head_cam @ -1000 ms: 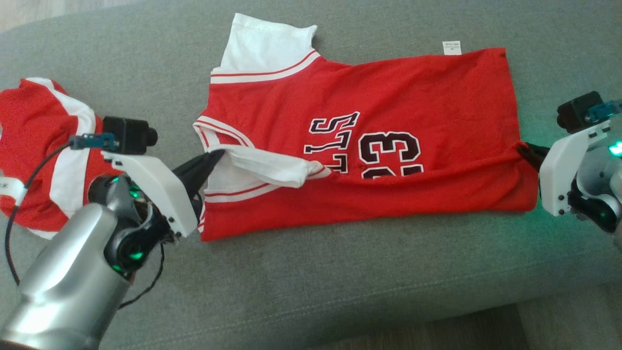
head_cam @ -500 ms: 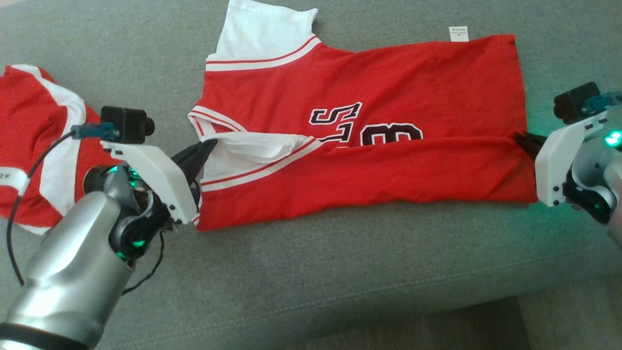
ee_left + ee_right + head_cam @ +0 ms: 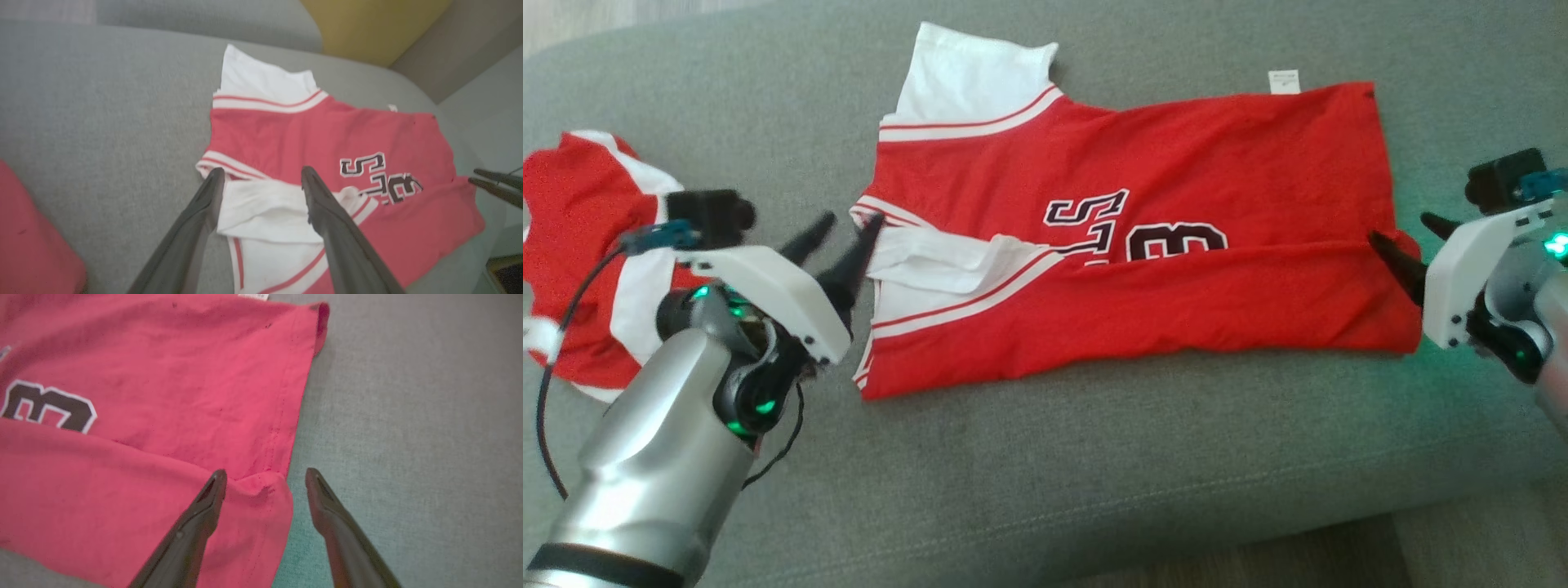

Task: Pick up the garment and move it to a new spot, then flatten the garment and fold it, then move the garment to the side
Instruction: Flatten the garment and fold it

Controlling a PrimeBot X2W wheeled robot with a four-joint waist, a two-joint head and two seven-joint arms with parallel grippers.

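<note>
Grey sofa cushion is the work surface; its front edge runs along the bottom of the head view, with a floor strip at lower right. Garment, a red jersey w/ white sleeves, lies flat at centre, collar end toward robot's left, hem end toward its right. Near long side is folded up over the body; the fold's free edge crosses the black lettering and covers its lower half. Far white sleeve sticks out past the far edge; a small label shows at the far hem corner. Left gripper: jaws well apart, nothing gripped, tips at the collar-side edge, straddling the folded white sleeve in the left wrist view. Right gripper: jaws well apart, nothing gripped, one finger over the folded hem corner, the other over bare cushion. Second red-and-white garment lies bunched at far left, apart from the jersey, behind the left arm. Open room: broad bare band betw. jersey and front edge; bare cushion beyond the far edge; less beside the hem.
</note>
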